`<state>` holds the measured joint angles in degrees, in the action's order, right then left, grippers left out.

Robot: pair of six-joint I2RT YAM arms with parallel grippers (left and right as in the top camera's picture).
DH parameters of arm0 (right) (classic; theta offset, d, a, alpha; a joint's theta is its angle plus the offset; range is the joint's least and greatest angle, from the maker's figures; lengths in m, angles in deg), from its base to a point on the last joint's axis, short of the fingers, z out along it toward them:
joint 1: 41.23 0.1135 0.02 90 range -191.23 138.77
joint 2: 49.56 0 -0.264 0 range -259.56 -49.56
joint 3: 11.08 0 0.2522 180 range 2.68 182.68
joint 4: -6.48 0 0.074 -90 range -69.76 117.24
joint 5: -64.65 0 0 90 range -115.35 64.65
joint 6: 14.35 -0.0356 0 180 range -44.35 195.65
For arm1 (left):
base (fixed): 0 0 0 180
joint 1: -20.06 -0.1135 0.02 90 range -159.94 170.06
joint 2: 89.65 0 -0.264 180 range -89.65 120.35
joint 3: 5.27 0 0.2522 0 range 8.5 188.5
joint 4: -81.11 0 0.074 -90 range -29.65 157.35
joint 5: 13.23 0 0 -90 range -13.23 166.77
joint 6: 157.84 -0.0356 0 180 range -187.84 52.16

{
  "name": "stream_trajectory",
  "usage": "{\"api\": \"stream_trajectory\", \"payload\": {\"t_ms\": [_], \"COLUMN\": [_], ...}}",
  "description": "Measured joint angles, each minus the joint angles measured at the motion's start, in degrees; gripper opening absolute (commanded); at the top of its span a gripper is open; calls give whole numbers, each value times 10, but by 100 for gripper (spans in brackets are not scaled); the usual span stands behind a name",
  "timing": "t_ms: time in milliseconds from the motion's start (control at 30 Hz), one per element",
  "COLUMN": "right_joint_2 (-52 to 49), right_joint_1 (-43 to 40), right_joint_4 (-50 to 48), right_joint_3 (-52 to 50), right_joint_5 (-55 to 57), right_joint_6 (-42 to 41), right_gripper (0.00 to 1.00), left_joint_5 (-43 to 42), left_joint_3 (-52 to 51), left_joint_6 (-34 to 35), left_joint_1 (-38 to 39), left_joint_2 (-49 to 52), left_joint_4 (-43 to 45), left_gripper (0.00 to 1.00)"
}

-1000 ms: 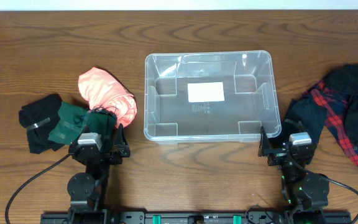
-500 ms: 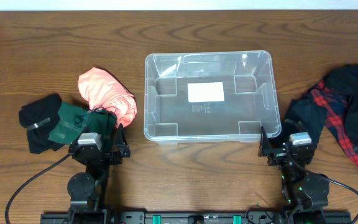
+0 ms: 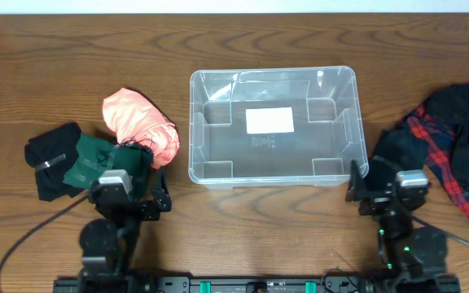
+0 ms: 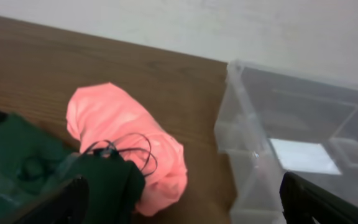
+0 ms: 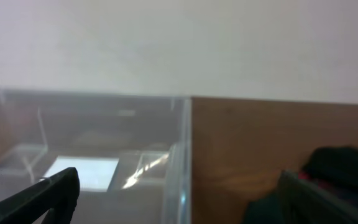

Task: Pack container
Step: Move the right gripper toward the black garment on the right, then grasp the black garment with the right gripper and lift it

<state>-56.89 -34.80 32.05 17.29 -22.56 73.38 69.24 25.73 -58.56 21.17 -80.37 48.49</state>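
Right wrist view blurs the container [image 5: 182,162], bottom cut off.

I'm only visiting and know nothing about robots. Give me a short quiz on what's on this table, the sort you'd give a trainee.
1. True or false: the container already has clothes in it.
2. Pick one: the pink bundle lies A) to the left of the container, B) to the right of it, C) inside it.
3. Short answer: what white thing shows on the container's floor?

Key: 1 false, nothing is packed yet. 2 A. 3 a label.
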Motion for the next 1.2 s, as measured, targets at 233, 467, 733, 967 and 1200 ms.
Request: {"api": "stream_trajectory", "payload": {"t_ms": [233, 467, 733, 967, 1200], "right_joint_2": [-237, -536, -713, -834, -969], "right_joint_1": [-17, -90, -116, -219, -293], "right_joint_4": [171, 404, 404, 345, 304], "right_joint_3": [256, 520, 641, 650, 650], "right_joint_5": [50, 65, 119, 173, 195], "right_joint_6": [24, 79, 107, 169, 181], "right_gripper": [99, 99, 99, 98, 96], "left_joint_5": [5, -5, -16, -16, -16], "left_joint_3": [258, 451, 488, 488, 488], "left_joint_6": [2, 4, 4, 4, 4], "left_joint_1": [0, 0, 0, 0, 0], "left_joint_2": [201, 403, 469, 485, 487], "left_joint_4": [-178, -346, -382, -383, -383], "left_gripper": [98, 98, 98, 98, 98]}}
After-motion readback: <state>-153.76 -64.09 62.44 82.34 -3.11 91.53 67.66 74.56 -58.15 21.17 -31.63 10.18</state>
